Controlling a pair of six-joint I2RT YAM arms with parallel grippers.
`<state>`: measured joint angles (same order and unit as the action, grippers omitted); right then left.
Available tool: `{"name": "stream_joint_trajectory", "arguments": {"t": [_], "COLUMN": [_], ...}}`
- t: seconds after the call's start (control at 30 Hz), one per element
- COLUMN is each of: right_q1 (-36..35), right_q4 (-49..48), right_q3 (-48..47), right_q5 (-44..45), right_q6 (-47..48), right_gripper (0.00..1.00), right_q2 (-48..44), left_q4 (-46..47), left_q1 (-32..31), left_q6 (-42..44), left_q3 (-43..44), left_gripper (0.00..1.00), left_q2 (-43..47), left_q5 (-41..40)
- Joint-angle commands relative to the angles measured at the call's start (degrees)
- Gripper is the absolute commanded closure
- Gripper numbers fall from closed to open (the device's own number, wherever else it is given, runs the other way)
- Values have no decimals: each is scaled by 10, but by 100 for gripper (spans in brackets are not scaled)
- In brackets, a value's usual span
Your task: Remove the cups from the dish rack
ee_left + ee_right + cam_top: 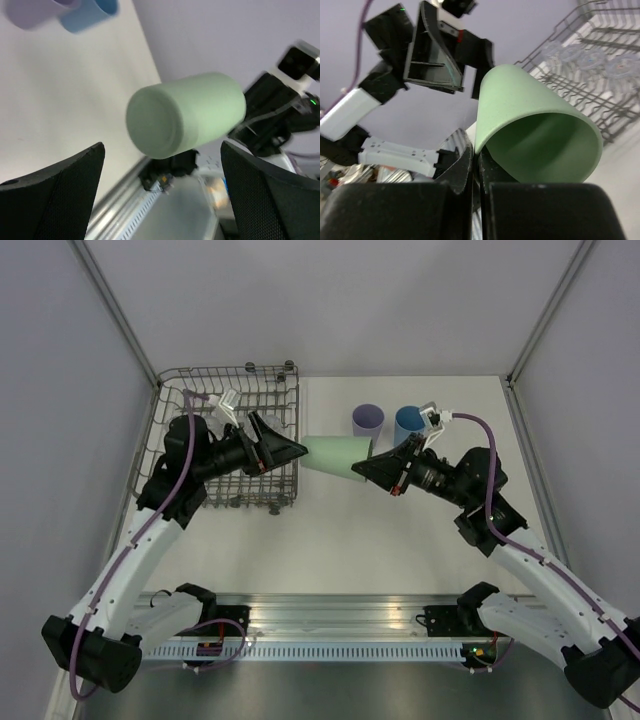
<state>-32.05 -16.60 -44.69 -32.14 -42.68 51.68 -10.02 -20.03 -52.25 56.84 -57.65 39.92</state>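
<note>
The green cup [335, 457] hangs on its side in the air between my two grippers, just right of the dish rack [170, 390]. My right gripper [365, 468] is shut on its rim, one finger inside and one outside, as the right wrist view [476, 155] shows. My left gripper [285, 440] is open, its jaws wide apart, apart from the cup's closed base [155, 122]. The lilac cup [367, 419] and the blue cup [408, 423] stand on the table at the back. Clear cups [590, 59] show blurred in the rack [580, 85].
The rack fills the table's back left, against the left wall. The metal rail [330, 625] with both arm bases runs along the near edge. Grey walls close in the left, back and right sides.
</note>
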Motion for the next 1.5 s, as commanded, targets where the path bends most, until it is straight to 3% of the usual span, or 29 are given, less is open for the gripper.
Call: {"name": "stream_joint_trajectory", "arguments": {"t": [0.0,0.1,0.27,0.5,0.67,0.83,1.3,1.47], "right_q1": [-2,-2,-2,26,123,180,281,289], "right_q4": [157,294,471,609,673,713,836,851], "right_q3": [-83,-172,-276,-432,-528,-602,-794,-814], "right_q5": [67,146,311,528,517,468,405,394], "right_q6": [120,195,293,345,353,361,393,393], "right_gripper": [100,99,100,100,100,100,100,100], "right_q2": [-11,7,63,166,269,380,626,682], "left_q4": [-217,-292,-345,-368,-384,-368,-304,-301], "left_q1": [-2,-2,-2,-2,-1,-2,-3,-3], "left_q6": [142,197,262,311,343,348,338,338], "left_q3": [86,122,129,91,60,12,-66,-67], "left_gripper": [0,0,0,0,0,0,0,0], "left_q2": [25,37,54,76,96,109,192,186], "left_q5": [-204,-295,-367,-434,-524,-564,-496,-483]}}
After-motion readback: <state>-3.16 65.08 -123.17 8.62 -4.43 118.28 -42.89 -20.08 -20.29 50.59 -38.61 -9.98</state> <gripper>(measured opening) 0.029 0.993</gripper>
